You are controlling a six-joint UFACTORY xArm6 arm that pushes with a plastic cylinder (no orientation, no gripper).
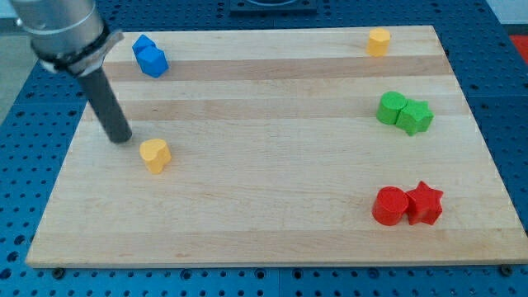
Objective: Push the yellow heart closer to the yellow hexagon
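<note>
My tip (120,136), a bare rod with nothing to clamp, sits just left of the yellow heart (154,154) near the board's left edge; approach looks finished; next comes a long push toward the yellow hexagon (378,41) at the top-right corner.

The arm's end is a thick grey metal cylinder with a flat collar; below it runs a straight, dark, matte rod, down to my tip (120,137).
</note>
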